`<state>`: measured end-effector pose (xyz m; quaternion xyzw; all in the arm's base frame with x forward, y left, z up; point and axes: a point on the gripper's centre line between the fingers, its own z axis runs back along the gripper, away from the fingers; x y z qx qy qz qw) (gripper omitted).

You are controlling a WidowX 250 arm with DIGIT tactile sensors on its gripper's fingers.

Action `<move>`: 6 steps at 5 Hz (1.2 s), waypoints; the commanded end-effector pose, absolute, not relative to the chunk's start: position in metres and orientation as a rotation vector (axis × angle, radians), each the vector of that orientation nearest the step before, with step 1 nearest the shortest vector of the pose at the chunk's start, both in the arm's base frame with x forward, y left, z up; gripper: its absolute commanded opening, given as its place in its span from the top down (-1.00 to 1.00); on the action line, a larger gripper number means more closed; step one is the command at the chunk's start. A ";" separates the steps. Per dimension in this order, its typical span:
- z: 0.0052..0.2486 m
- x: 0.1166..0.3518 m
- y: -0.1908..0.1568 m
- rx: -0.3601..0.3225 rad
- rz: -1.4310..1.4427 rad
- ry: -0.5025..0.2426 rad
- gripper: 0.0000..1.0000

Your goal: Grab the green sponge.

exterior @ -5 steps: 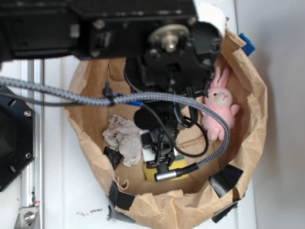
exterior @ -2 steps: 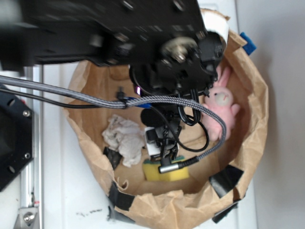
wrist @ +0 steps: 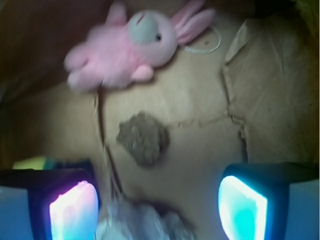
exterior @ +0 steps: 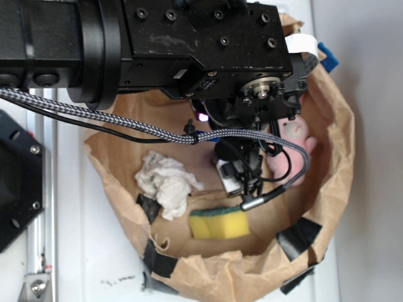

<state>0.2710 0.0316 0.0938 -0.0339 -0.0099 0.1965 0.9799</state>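
Note:
The green sponge (exterior: 219, 223) lies flat on the floor of the paper bag (exterior: 327, 189), near its front wall, yellow with a dark green strip along its far edge. My gripper (exterior: 241, 181) hangs just behind and to the right of it, apart from it. In the wrist view the gripper (wrist: 157, 205) is open, its two lit fingers far apart with only bag floor and crumpled paper between them. A yellow-green sliver of the sponge (wrist: 29, 162) shows at the left edge, outside the left finger (wrist: 72, 210).
A pink bunny (exterior: 293, 141) leans on the bag's right wall, partly behind the arm. Crumpled white paper (exterior: 165, 184) sits left of the sponge. A brown lump (wrist: 143, 137) lies on the bag floor ahead of the fingers. The bag walls rise all round.
The gripper has moved back and to the right, off the sponge it was hovering over. The sponge now shows in full and has not moved.

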 end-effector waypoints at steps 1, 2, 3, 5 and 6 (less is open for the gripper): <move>0.090 0.294 0.004 -0.059 0.447 -0.170 -1.00; 0.083 0.298 -0.015 -0.103 0.418 -0.187 -1.00; 0.081 0.299 -0.030 -0.158 0.385 -0.185 -1.00; 0.086 0.296 -0.048 -0.267 0.291 -0.242 -1.00; 0.087 0.292 -0.051 -0.304 0.256 -0.235 -1.00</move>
